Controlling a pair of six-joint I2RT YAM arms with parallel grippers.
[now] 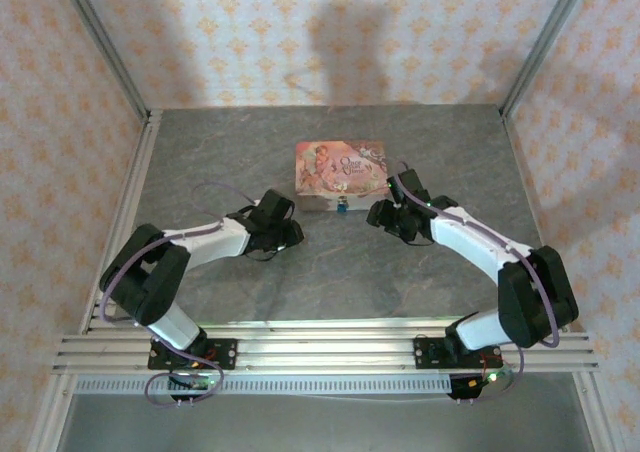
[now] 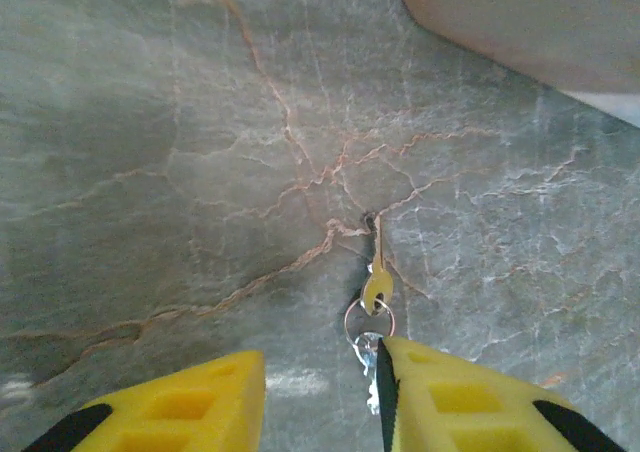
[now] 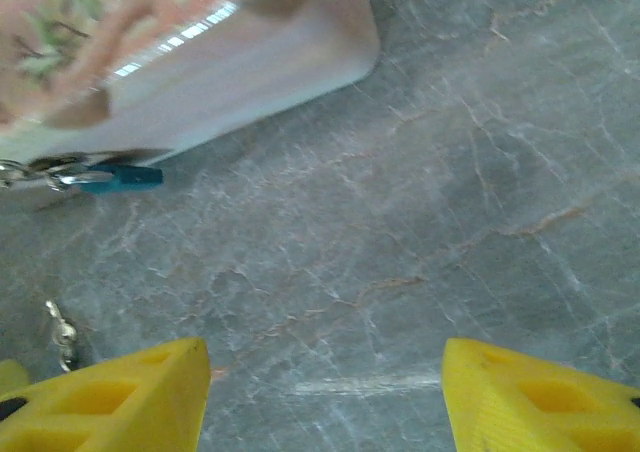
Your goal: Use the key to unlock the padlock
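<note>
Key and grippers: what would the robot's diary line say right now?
key: on table | left gripper: open, key ring at one jaw | right gripper: open, empty | padlock: at tin front, untouched

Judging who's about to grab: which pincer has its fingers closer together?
The left pincer: a narrow gap, with the key and its ring right at one tip. The right pincer has fingers much wider apart.

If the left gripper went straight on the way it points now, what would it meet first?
Probably the key and its ring, lying just ahead of the left gripper, close to one finger's inner edge. Depth is hard to judge.
</note>
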